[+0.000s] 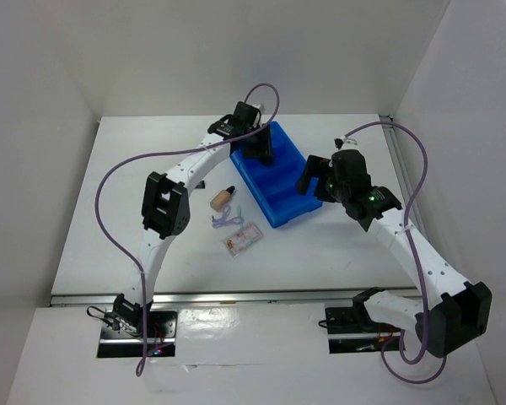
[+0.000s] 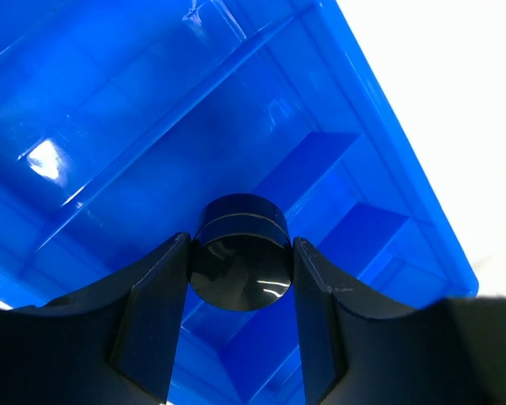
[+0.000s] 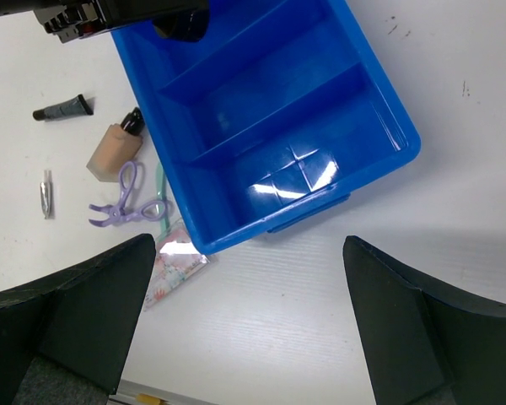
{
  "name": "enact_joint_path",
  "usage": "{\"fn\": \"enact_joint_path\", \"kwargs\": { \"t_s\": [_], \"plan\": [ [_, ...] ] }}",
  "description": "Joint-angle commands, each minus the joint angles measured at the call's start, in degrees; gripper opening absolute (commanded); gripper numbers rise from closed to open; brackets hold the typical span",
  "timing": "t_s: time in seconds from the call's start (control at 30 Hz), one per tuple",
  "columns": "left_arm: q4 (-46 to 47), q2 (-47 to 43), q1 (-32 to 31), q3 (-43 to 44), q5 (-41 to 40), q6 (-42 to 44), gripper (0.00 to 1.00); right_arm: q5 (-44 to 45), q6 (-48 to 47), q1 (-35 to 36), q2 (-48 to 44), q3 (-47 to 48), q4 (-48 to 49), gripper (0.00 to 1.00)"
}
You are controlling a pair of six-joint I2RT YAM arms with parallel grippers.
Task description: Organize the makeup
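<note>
My left gripper (image 1: 258, 153) hangs over the far end of the blue tray (image 1: 280, 223) and is shut on the round black jar (image 2: 240, 263), held above a compartment. My right gripper (image 3: 250, 246) is open and empty, above the table at the tray's near right corner (image 3: 405, 143). Left of the tray lie the beige black-capped bottle (image 3: 111, 153), the slim black tube (image 3: 63, 108), the tiny silver piece (image 3: 45, 194), the lilac looped tool (image 3: 122, 204) and the clear pink-red packet (image 3: 175, 268). The bottle (image 1: 223, 198), tool (image 1: 226, 218) and packet (image 1: 242, 240) also show from above.
The tray's compartments (image 3: 270, 93) that show in the right wrist view hold nothing. A thin teal stick (image 3: 160, 192) lies beside the lilac tool against the tray wall. White walls enclose the table on three sides. Purple cables loop over both arms.
</note>
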Motion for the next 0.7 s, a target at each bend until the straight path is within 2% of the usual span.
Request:
{"fn": "enact_joint_path", "kwargs": {
  "t_s": [0.0, 0.1, 0.17, 0.33, 0.4, 0.47, 0.6, 0.67],
  "plan": [
    [2.4, 0.9, 0.0, 0.1, 0.6, -0.2, 0.23, 0.4, 1.2, 0.0, 0.1, 0.0, 0.8, 1.00],
    [2.4, 1.4, 0.0, 0.1, 0.1, -0.2, 0.24, -0.1, 1.2, 0.0, 0.1, -0.5, 1.4, 1.00],
    [2.4, 2.0, 0.0, 0.8, 0.1, -0.2, 0.30, -0.1, 1.2, 0.0, 0.1, -0.5, 1.4, 1.00],
    [2.4, 1.8, 0.0, 1.5, 0.8, -0.7, 0.66, -0.1, 1.2, 0.0, 0.1, -0.5, 1.4, 1.00],
    [3.8, 0.5, 0.0, 0.4, 1.3, -0.7, 0.73, -0.1, 1.2, 0.0, 0.1, -0.5, 1.4, 1.00],
    [5.0, -2.0, 0.0, -0.9, 1.3, -0.7, 0.85, -0.1, 1.2, 0.0, 0.1, -0.5, 1.4, 1.00],
    [5.0, -5.8, 0.0, -1.4, 1.3, -0.7, 0.89, -0.1, 1.2, 0.0, 0.1, -0.5, 1.4, 1.00],
    [4.4, -8.0, 0.0, -2.4, -0.5, -0.1, 0.83, -0.1, 1.2, 0.0, 0.1, -0.5, 1.4, 1.00]
  ]
}}
